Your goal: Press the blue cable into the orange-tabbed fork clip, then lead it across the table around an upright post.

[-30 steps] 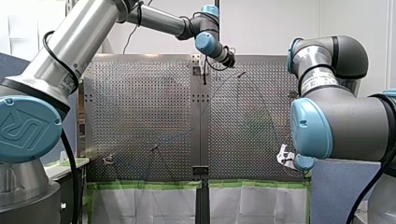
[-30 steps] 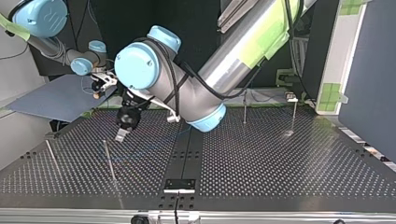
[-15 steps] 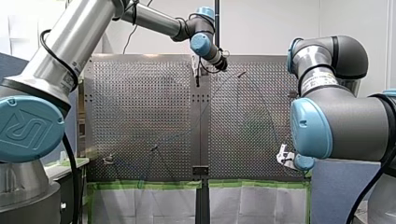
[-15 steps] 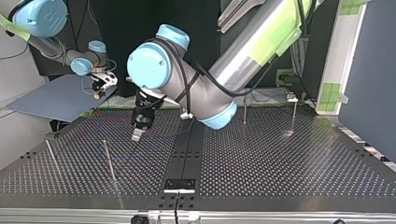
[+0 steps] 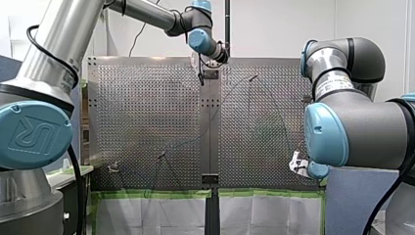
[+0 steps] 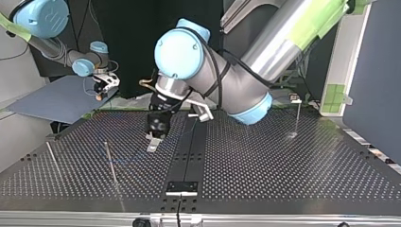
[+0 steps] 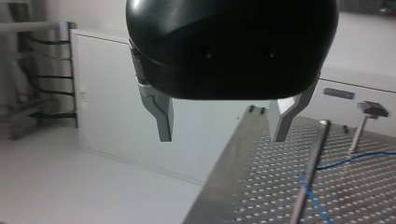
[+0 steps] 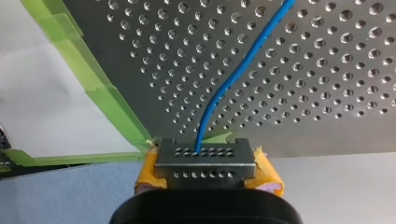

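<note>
Left gripper [image 7: 219,135] above table [image 7: 271,186] edge, fingers apart, empty | right gripper [image 8: 204,158] fingers clamp blue cable [image 8: 233,74]

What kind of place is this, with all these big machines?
Probably a robot lab or workshop. My left arm and my right arm reach over a metal table full of small holes, with a blue cable running across it.

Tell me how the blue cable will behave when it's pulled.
Probably floppy: the blue cable leaves my right gripper in a loose curve. Likely light, since it is thin. Pulled, it should trail along, not hold shape.
</note>
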You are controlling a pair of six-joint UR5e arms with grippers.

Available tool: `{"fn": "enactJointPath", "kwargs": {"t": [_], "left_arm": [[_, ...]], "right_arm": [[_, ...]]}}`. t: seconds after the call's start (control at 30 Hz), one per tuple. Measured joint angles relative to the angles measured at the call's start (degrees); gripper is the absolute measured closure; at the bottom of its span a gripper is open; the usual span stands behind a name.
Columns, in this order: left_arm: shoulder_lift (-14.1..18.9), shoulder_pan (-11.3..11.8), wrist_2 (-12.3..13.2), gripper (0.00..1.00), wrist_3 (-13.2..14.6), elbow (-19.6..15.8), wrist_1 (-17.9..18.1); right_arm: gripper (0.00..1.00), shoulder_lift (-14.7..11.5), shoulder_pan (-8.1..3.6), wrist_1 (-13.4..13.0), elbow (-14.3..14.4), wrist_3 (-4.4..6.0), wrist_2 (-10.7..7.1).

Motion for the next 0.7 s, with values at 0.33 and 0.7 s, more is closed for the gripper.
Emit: {"fn": "enactJointPath", "kwargs": {"t": [0.33, 0.7], "left_arm": [[4.9, 0.1, -0.1, 0.00, -1.2, -4.9, 4.9], [9.8, -0.2, -0.2, 0.00, -1.1, -10.6, 10.6]], "right_arm": [[1.00, 0.0, 0.22, 0.0, -0.1, -0.15, -0.22], [1.00, 0.0, 0.60, 0.0, -0.2, -0.27, -0.34]]}}
